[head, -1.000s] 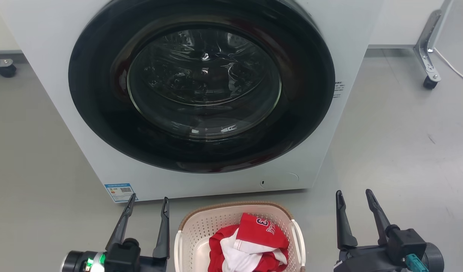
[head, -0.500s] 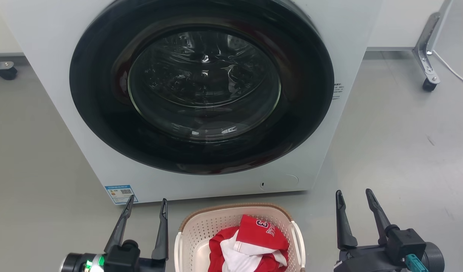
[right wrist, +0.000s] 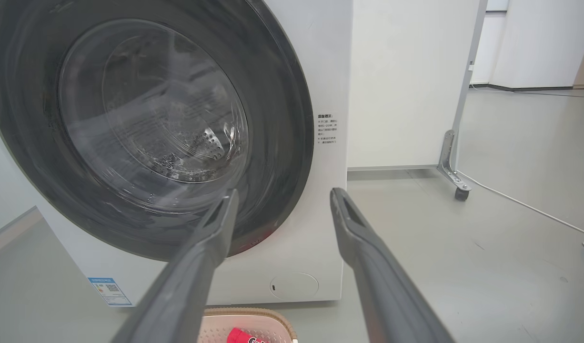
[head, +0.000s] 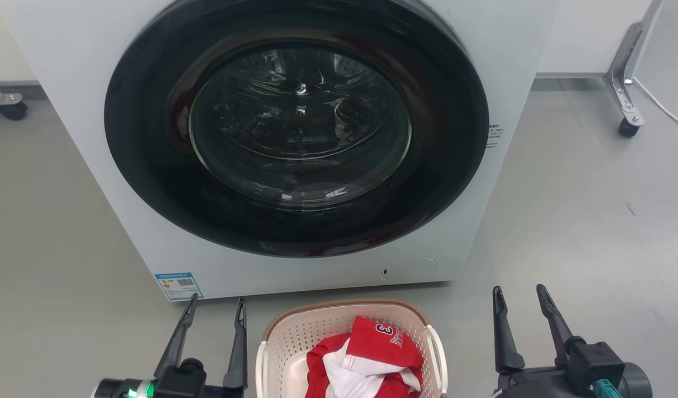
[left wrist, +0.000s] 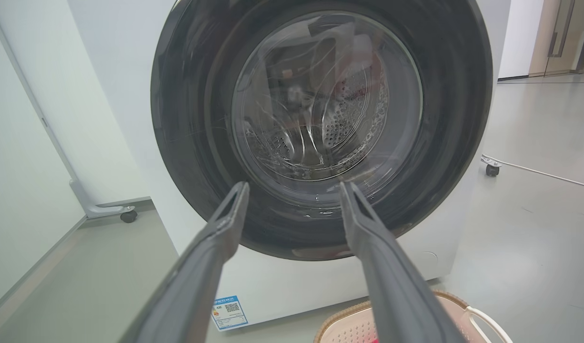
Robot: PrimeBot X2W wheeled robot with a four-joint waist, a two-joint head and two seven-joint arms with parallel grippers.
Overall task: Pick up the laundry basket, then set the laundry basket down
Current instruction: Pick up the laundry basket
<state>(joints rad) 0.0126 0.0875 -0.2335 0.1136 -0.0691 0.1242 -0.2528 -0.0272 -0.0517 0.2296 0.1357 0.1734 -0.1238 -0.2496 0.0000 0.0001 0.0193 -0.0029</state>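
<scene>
Left hand [head: 217, 300]: 2 long dark fingers [head: 238, 348], green wrist light [head: 148, 390]. Right hand [head: 518, 288]: teal connector [head: 607, 391].

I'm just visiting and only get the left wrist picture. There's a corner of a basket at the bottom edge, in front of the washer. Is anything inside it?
Observer: Yes. The head view shows a red and white garment with a number 3 on it, lying in the basket.
Operator: Where is the other arm's tool?
Observer: The right tool hangs open on the basket's right side, apart from it and holding nothing.
Operator: Is there anything on the washer I'm missing?
Observer: The right wrist view shows a small printed label on the front of the washer, near its right edge.
</scene>
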